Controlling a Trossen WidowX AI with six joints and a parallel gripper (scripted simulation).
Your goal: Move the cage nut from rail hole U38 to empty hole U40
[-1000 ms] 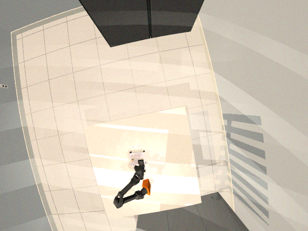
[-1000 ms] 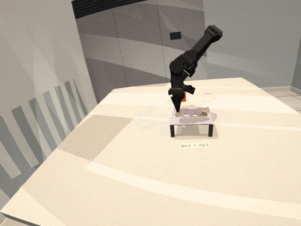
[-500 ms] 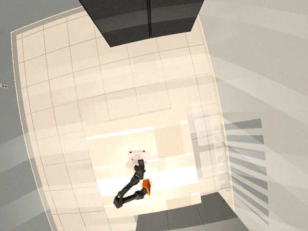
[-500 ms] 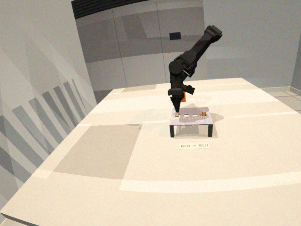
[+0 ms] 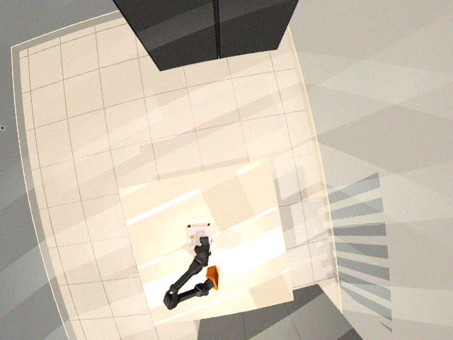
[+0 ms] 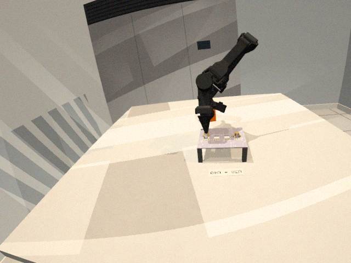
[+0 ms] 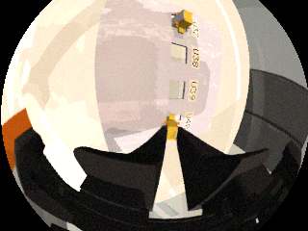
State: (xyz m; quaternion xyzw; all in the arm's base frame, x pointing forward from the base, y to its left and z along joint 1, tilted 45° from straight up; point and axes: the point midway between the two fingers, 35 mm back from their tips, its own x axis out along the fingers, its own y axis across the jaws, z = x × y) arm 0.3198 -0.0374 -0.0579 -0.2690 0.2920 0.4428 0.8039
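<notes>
A black robot arm leans over a small raised rail plate (image 5: 193,244) (image 6: 222,144) (image 7: 144,91) on a pale table (image 5: 226,205) (image 6: 147,204). Its end effector (image 5: 203,239) (image 6: 205,132) (image 7: 172,137) points down at the end of a row of square holes, its fingertips nearly together and pinching a yellow cage nut (image 6: 205,136) (image 7: 171,126). That nut is at the U40 hole. The U38 hole (image 7: 179,54) and U39 hole (image 7: 176,89) are both empty, and a second yellow nut (image 5: 191,237) (image 6: 237,134) (image 7: 183,20) sits at U37, the far end of the row.

The plate stands on dark legs, which leaves room beneath it, presumably so the spring wings can open. The grip is likely kept to hold the nut square over its hole and press it in.

In the wrist view the held nut's long axis runs along the row of holes, with small orange parts sticking out on either side. It looks roughly upright; whether it is fully seated, or its wings have opened below, cannot be told. The fingers should release only once it has clipped in.
</notes>
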